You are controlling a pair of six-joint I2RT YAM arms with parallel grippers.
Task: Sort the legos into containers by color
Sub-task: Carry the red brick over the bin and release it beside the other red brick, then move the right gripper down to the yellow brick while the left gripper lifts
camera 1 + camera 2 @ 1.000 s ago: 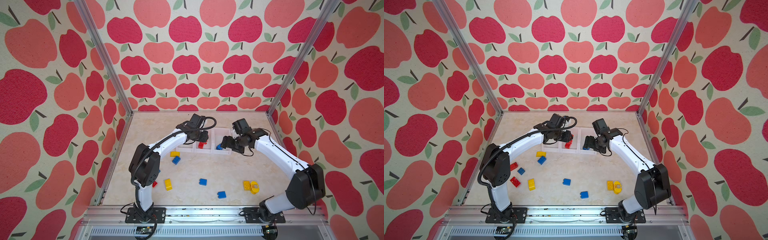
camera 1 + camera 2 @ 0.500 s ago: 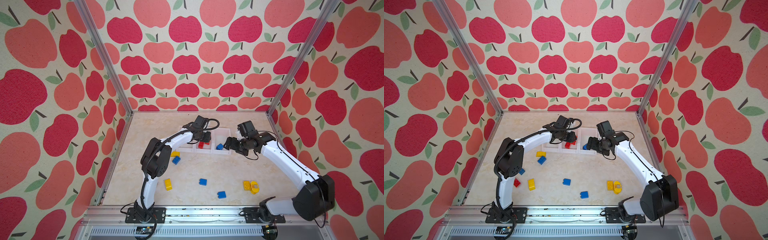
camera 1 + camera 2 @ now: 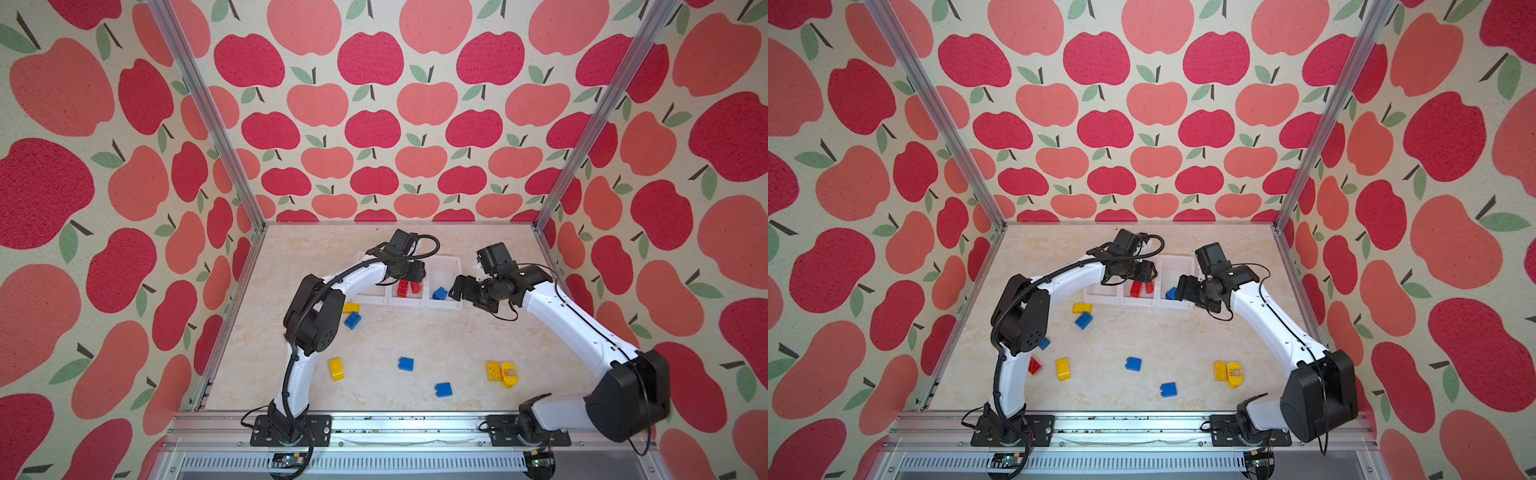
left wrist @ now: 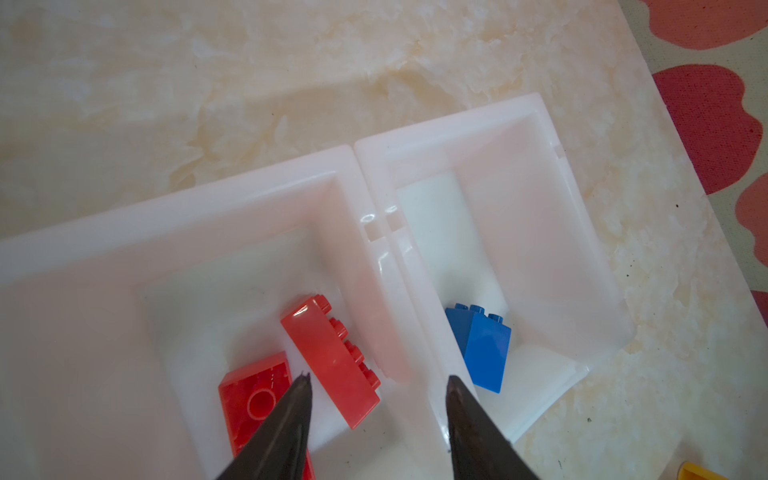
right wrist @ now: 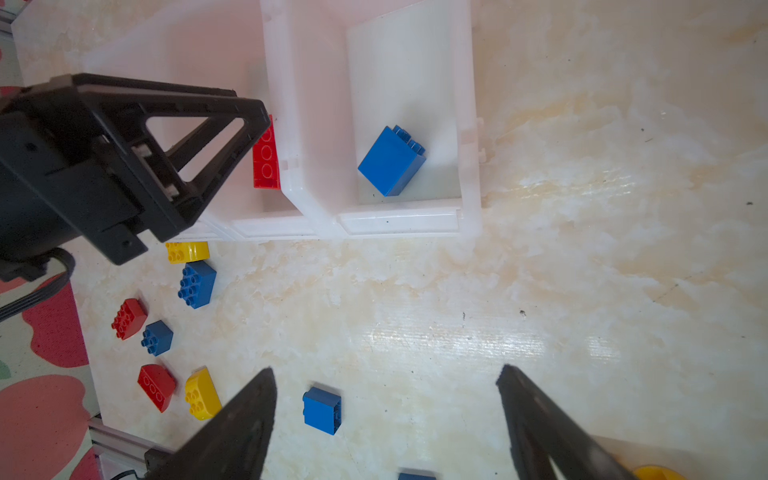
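It looks like a robot lab test box: apple walls [image 3: 374, 124], metal posts [image 3: 210, 124] (shiny ones), arms [image 3: 561, 311] bolted to a rail [image 3: 395, 419].

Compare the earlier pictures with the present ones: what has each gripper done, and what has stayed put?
The left gripper opened and let a red brick drop into the middle bin. The right gripper, open, drew slightly back from the right bin, where a blue brick lies. The loose bricks stayed put.
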